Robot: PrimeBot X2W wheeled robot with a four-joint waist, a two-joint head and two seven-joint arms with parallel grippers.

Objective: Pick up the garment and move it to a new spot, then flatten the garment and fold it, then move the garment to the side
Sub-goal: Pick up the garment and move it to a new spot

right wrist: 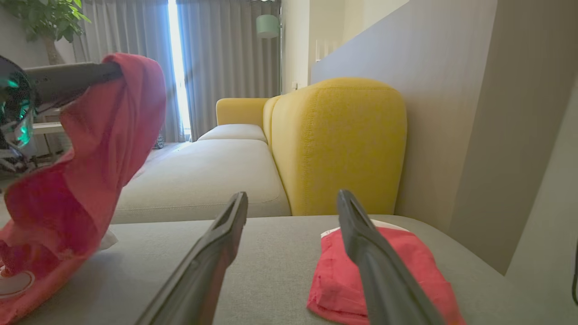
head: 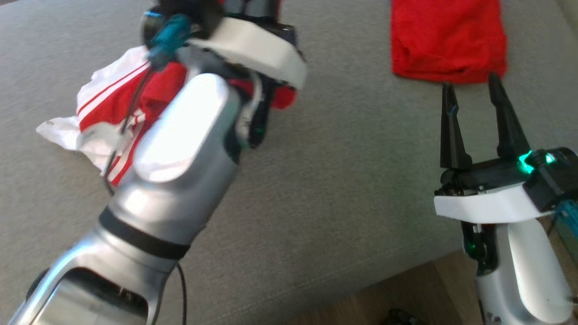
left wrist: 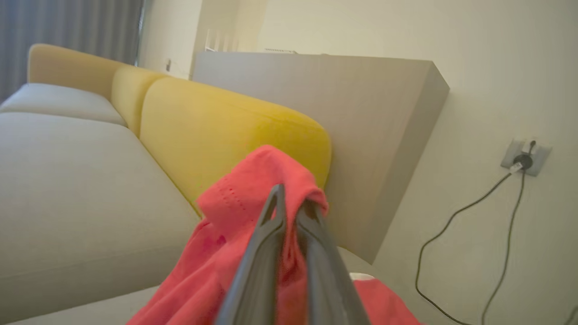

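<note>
A red garment with white stripes hangs partly lifted over the grey sofa seat, its lower part still crumpled on the cushion. My left gripper is shut on a fold of the red cloth, holding it up. In the right wrist view, the garment drapes down from the left gripper's fingers to the seat. My right gripper stands open and empty to the right, its fingertips just short of a folded red garment. That folded piece lies ahead of the right gripper.
A yellow backrest stands behind the seat, with a grey wall panel beside it. A cable runs down from a wall socket. The sofa's front edge meets wooden floor at the lower right.
</note>
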